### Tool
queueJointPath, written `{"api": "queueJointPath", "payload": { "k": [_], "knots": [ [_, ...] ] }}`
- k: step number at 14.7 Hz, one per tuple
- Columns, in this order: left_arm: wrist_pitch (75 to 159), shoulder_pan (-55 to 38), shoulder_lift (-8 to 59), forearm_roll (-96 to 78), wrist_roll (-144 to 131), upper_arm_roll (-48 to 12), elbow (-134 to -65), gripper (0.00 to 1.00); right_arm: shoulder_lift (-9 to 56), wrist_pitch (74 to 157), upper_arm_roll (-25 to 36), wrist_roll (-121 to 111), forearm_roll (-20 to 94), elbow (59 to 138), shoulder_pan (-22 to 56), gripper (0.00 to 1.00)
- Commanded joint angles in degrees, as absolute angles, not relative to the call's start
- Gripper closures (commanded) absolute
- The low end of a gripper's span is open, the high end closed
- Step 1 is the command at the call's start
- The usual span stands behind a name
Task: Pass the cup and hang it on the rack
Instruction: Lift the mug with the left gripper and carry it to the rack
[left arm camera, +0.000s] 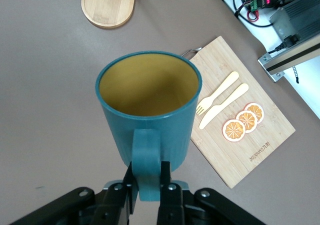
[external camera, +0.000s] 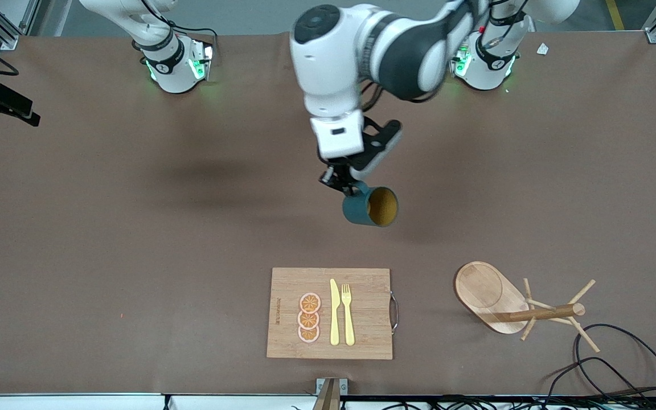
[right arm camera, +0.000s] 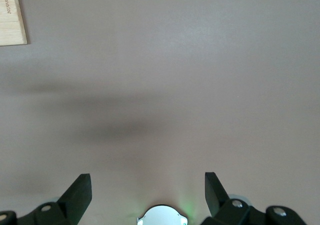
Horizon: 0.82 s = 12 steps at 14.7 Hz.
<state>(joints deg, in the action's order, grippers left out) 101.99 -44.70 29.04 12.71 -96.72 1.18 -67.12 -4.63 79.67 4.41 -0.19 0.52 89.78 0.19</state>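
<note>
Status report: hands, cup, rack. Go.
Left hand shut on cup handle, cup in the air over bare table. Right hand open, empty, waiting. Rack beside cutting board, nothing on its pegs.

Brown table (external camera: 134,256) carries a bamboo cutting board (external camera: 362,296) at the near edge, mid-table, with orange slices, a knife and a fork on it. Wooden rack (external camera: 533,310) stands upright toward the left arm's end, near black cables (external camera: 618,364). Both arm bases stand at the far edge.
</note>
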Motion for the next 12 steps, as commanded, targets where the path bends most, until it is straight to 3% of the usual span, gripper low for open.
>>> {"api": "queueJointPath", "payload": {
  "k": [1, 8, 12],
  "knots": [
    [102.83, -38.52, 26.28, 5.04, -89.93, 0.62, -68.82, 1.0, -6.33, 79.89, 4.31, -0.7, 0.53, 91.23, 0.0, 0.0],
    [113.02, -25.15, 26.63, -10.96, -81.4, 0.61, -68.82, 1.0, -6.06, 79.81, 4.04, -0.53, 0.44, 91.23, 0.35, 0.0],
    [114.34, -18.21, 27.77, -24.48, -74.81, 0.7, -68.91, 1.0, -5.98, 79.8, 4.13, -0.18, 0.44, 91.23, 0.17, 0.0]
  ]
}}
